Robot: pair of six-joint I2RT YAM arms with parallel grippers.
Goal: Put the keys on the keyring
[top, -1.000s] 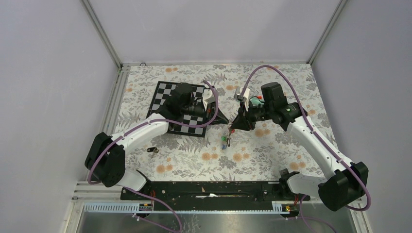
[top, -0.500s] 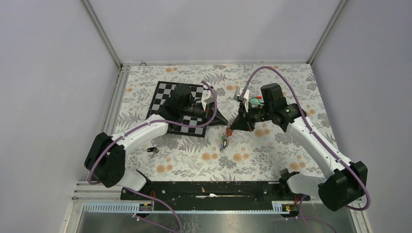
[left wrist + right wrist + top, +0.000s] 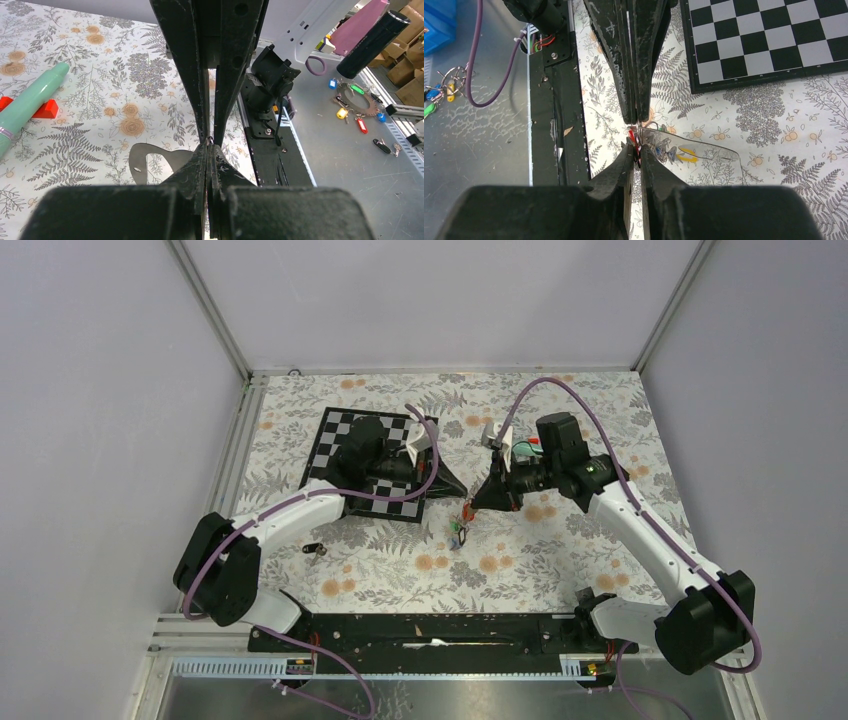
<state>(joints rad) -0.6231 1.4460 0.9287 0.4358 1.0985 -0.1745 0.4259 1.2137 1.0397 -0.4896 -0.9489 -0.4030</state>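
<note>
L tool (image 3: 455,485) & R tool (image 3: 480,502) tips nearly meet over floral worktop (image 3: 560,550); keys (image 3: 460,530) dangle at R tool's tip. Chessboard (image 3: 335,435) under L arm; black key (image 3: 315,549) lies apart, nr L arm.

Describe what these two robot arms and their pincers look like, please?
Both the left arm and right arm have white shells over chunky black joints. A purple cable loops loosely along each. The left gripper and right gripper are black, each with two flat fingers tapering to a narrow tip, scuffed with pale scratches.

chessboard (image 3: 335,435) 1 | tube (image 3: 524,448) 1 | key bunch (image 3: 459,530) 1 | loose key (image 3: 315,549) 1
</note>
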